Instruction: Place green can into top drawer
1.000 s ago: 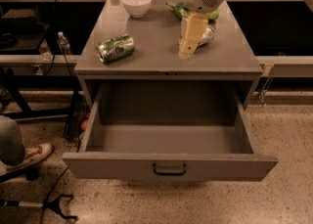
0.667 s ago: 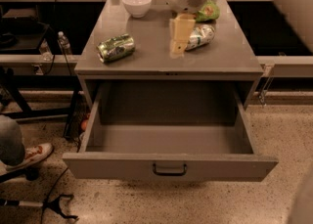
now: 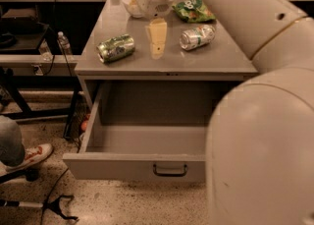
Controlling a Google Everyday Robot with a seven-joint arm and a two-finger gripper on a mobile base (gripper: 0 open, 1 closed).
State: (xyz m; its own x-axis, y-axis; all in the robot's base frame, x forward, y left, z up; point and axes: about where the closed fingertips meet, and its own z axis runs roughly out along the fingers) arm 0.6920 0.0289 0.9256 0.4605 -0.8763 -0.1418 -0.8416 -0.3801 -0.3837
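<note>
The green can lies on its side on the left of the grey cabinet top, dark shiny green with silver ends. My gripper hangs over the middle of the top. It is to the right of the green can, clear of it, and holds nothing. The top drawer is pulled wide open below, with its dark handle at the front and a bare inside. My arm hides the drawer's right part.
A paler silver-white can lies to the right of the gripper, and a green snack bag lies behind it. A white bowl shows partly behind the wrist. A water bottle, a person's shoe and floor cables are at left.
My gripper has moved left over the cabinet top, from above the pale can to the middle, nearer the green can. My arm now fills the right of the view.
</note>
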